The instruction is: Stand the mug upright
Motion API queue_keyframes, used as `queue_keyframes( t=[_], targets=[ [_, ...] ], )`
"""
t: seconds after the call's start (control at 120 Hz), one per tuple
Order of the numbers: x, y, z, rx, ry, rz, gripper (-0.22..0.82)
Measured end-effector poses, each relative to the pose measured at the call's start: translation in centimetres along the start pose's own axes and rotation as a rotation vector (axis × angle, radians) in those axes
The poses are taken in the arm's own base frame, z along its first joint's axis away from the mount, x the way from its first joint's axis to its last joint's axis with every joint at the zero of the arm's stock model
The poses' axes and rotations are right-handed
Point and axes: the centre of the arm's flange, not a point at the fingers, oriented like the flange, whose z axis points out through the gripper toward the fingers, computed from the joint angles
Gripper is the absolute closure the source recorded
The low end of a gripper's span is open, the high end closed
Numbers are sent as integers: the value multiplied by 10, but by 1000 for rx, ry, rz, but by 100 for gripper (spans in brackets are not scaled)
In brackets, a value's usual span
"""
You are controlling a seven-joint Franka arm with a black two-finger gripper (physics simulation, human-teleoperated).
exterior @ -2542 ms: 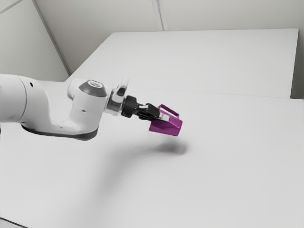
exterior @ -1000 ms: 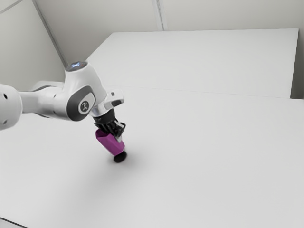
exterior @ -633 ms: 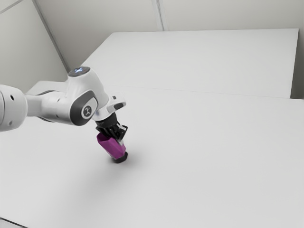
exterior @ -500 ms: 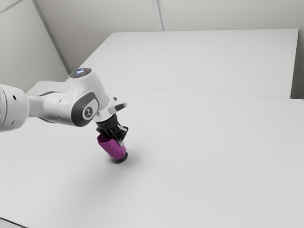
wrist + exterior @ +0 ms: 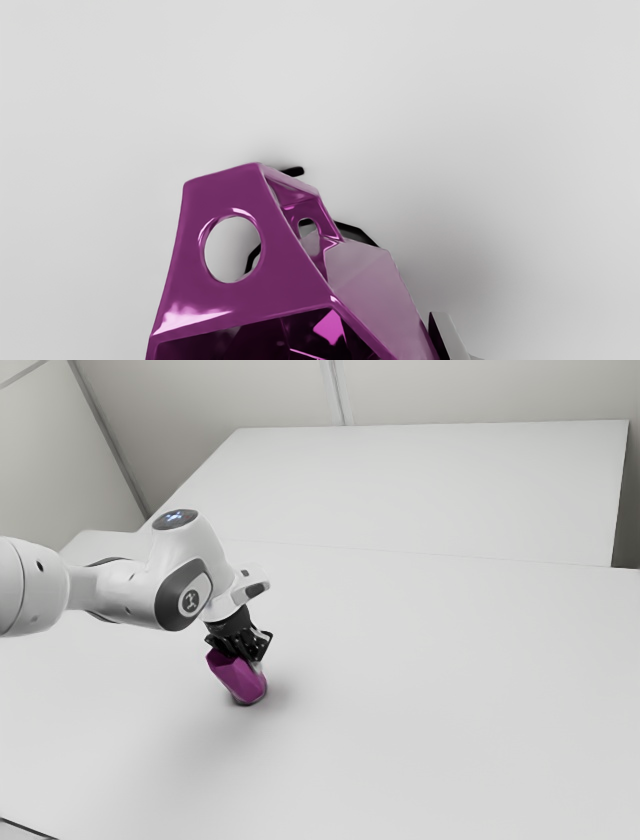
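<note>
Gripping the purple mug (image 5: pixel 237 677), my gripper (image 5: pixel 249 664) is closed about its body, one pale fingertip (image 5: pixel 451 336) lying along the outer side; the other is hidden, so I cannot tell just where it presses. The mug is leaning, not upright: its mouth opens up toward my hand and the exterior view's left, while its lower end slants down toward the exterior view's right. In the wrist view a purple face with a round hole (image 5: pixel 167 280) rises just beyond the mouth. That lower end is at or just above the white table (image 5: pixel 450 690); I cannot tell whether they touch. Soft shadow spreads around the mug's foot. My white arm (image 5: pixel 185 570) comes to the mug from the exterior view's left. Well beyond the mug lies a broad pale panel (image 5: pixel 420 485), and past it a wall (image 5: pixel 480 390).
</note>
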Motion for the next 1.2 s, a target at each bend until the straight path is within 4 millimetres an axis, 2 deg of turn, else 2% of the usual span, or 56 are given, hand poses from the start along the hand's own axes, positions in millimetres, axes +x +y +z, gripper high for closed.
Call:
queue_keyframes(
  t=[0.1, 0.225, 0.4, 0.867, 1.0, 1.2],
  targets=[
    [0, 0, 0, -5, 0, -4, 71],
    [0, 0, -3, -11, 4, -4, 56],
    [0, 0, -14, -16, 27, -1, 44],
    [-1, 8, -55, -28, 97, 25, 31],
    [3, 9, -75, -36, 110, 28, 28],
    [16, 10, -109, -41, 108, 32, 16]
  ],
)
